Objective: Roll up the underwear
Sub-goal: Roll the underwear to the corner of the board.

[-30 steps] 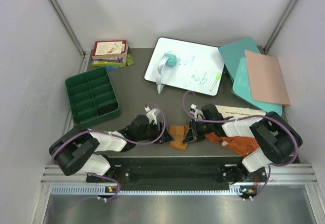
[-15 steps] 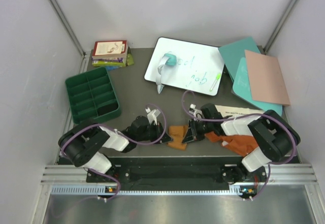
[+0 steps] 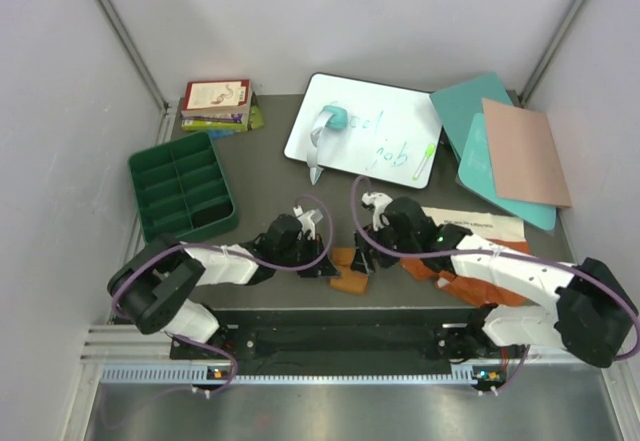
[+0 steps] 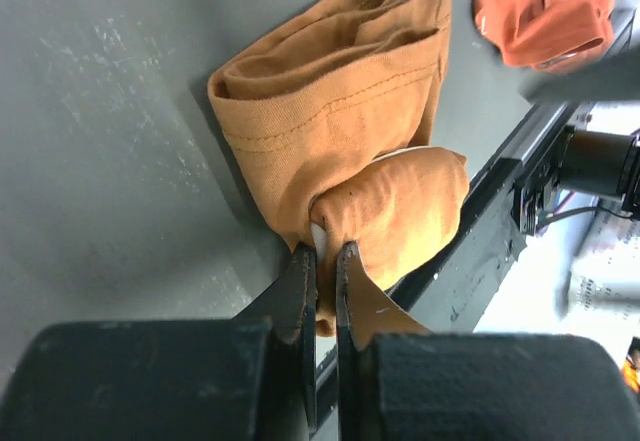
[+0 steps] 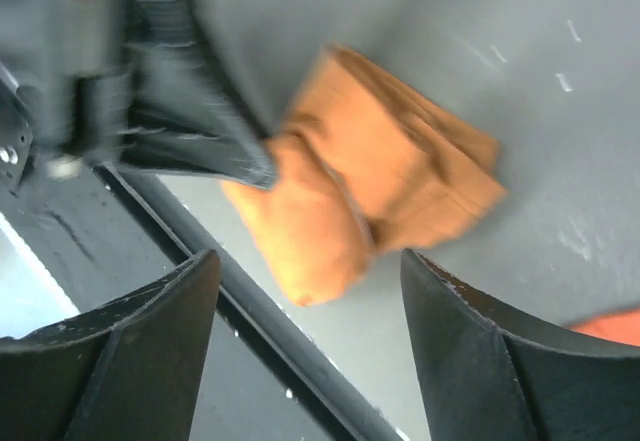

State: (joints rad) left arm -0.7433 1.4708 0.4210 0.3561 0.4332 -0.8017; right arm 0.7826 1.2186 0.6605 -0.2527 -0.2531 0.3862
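item: mustard-tan brief (image 3: 350, 269) (image 4: 340, 121) (image 5: 385, 186). partly rolled, it lay on the arms' side of the whiteboard (image 3: 365, 136), well apart from it.
left gripper (image 3: 328, 266) (image 4: 322, 256): jaws pinched narrow on the brief's rolled end, the end farthest from the whiteboard.
right gripper (image 3: 362, 259) (image 5: 308, 261): fingers spread wide over the same brief, holding nothing; this view was blurred.
rust-orange brief (image 3: 480, 283) (image 4: 545, 11): crumpled, on the arms' side of the whiteboard and to its right, partly under the right arm.
green tray (image 3: 180, 186): left of the whiteboard.
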